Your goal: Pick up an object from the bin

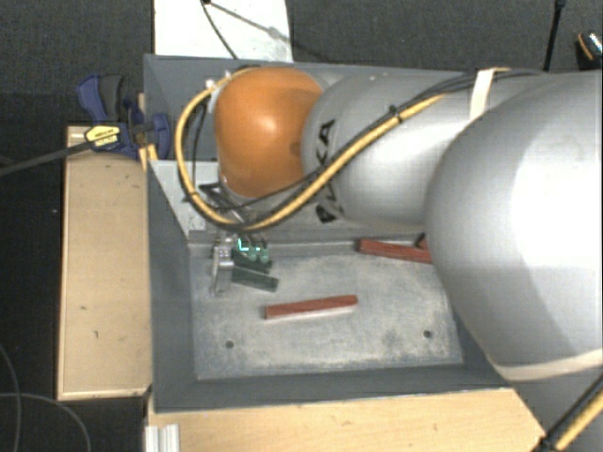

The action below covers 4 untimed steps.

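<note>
My gripper (pixel 229 264) hangs low over the bin floor near the far left corner, under the arm's orange cover. A small dark green block (pixel 254 273) lies right against the gripper's right side, and I cannot tell whether it is gripped or just resting on the floor. A long red-brown stick (pixel 311 307) lies flat on the floor a little to the right and nearer the front, apart from the gripper.
A second red-brown stick (pixel 391 249) lies by the far wall, its right end hidden under the arm. The arm covers the bin's right side. Bare grey floor shows along the front and left.
</note>
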### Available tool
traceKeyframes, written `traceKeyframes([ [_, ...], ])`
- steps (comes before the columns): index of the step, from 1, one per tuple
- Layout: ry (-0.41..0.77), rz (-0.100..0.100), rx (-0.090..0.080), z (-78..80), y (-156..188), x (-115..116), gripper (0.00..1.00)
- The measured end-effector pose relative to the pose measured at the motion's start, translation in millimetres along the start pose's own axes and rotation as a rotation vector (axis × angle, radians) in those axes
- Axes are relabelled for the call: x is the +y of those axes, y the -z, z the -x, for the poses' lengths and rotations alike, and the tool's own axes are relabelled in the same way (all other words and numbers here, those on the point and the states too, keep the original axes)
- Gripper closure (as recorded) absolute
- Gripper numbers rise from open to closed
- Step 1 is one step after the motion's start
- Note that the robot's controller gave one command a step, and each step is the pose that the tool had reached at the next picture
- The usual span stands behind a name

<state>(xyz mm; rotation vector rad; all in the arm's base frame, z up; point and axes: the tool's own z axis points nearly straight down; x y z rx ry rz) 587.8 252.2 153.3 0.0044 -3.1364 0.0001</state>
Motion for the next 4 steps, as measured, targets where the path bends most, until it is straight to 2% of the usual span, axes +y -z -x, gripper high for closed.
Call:
traceKeyframes([
  [1, -0.031, -0.005, 0.002, -27.0, -85.6, -78.4, 0.00],
  [2, 0.008, -0.003, -0.005, -36.2, -83.5, -131.3, 0.00],
  [3, 0.007, 0.001, -0.007, -35.9, -82.9, -127.0, 1.00],
  [4, 0.119, 0.004, -0.017, -20.6, 65.1, -68.9, 1.00],
])
